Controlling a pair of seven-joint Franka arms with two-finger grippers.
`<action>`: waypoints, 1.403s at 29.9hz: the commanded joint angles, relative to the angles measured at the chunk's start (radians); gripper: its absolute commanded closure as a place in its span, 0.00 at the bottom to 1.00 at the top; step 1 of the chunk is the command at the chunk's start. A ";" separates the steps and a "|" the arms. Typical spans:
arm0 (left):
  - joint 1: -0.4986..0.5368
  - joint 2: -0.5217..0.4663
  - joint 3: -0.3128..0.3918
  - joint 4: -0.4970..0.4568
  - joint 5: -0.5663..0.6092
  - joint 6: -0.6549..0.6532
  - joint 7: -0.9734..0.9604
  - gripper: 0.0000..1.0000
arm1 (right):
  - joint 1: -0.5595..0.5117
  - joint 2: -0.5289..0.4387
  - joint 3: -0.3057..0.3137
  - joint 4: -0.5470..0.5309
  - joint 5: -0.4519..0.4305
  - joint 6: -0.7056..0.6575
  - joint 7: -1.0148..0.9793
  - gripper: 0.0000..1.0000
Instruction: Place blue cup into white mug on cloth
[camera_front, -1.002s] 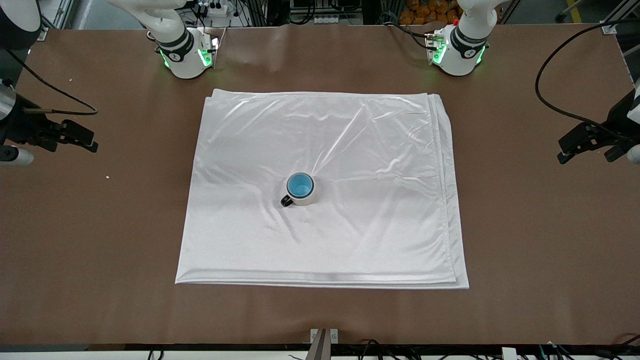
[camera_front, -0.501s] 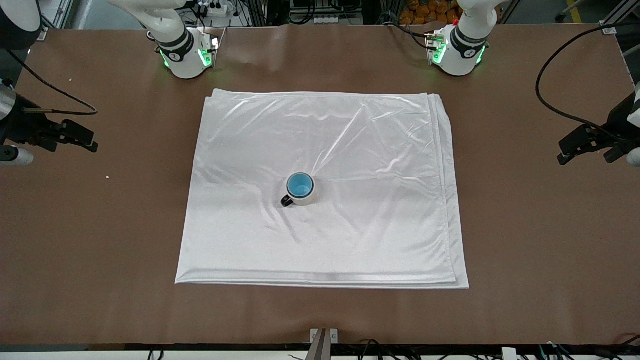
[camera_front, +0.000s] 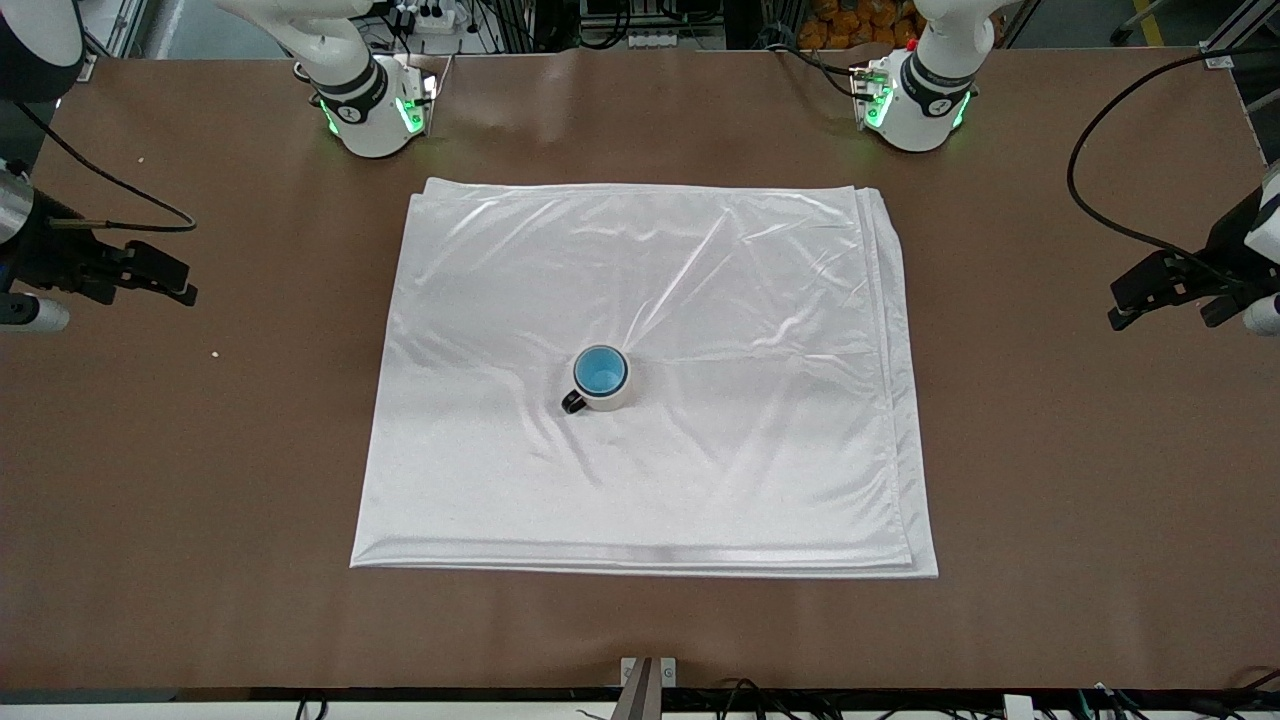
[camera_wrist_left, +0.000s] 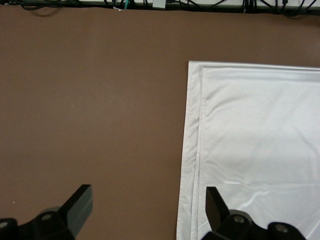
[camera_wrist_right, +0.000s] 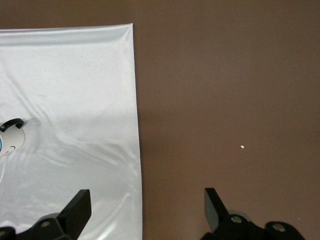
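The white mug (camera_front: 603, 396) with its black handle (camera_front: 573, 402) stands upright near the middle of the cloth (camera_front: 700, 300). The blue cup (camera_front: 601, 371) sits inside the mug, and only its blue inside shows. My right gripper (camera_front: 145, 288) is open and empty over bare table at the right arm's end. My left gripper (camera_front: 1165, 312) is open and empty over bare table at the left arm's end. In the right wrist view the open gripper (camera_wrist_right: 147, 200) straddles the cloth's edge (camera_wrist_right: 136, 125), and the mug (camera_wrist_right: 11, 139) shows at the frame's border. In the left wrist view the open gripper (camera_wrist_left: 147, 200) is over the cloth's edge (camera_wrist_left: 192, 150).
The brown table (camera_front: 1050, 450) surrounds the cloth. A small white crumb (camera_front: 214, 353) lies toward the right arm's end and also shows in the right wrist view (camera_wrist_right: 242, 147). Black cables (camera_front: 1090, 190) hang near both grippers. A metal bracket (camera_front: 648, 672) sits at the front edge.
My left gripper has drifted very slightly toward the cloth. The mug, cup, cloth and right gripper have not moved.
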 joint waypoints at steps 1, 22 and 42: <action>-0.002 0.008 -0.011 0.020 0.022 -0.017 0.017 0.00 | 0.003 -0.002 0.000 0.002 -0.004 -0.004 -0.008 0.00; -0.183 0.006 0.177 0.017 0.007 -0.017 0.023 0.00 | 0.001 0.008 0.000 0.002 -0.008 0.039 -0.008 0.00; -0.176 0.011 0.175 0.022 0.017 -0.017 0.022 0.00 | 0.012 0.010 0.000 -0.007 -0.008 0.037 -0.008 0.00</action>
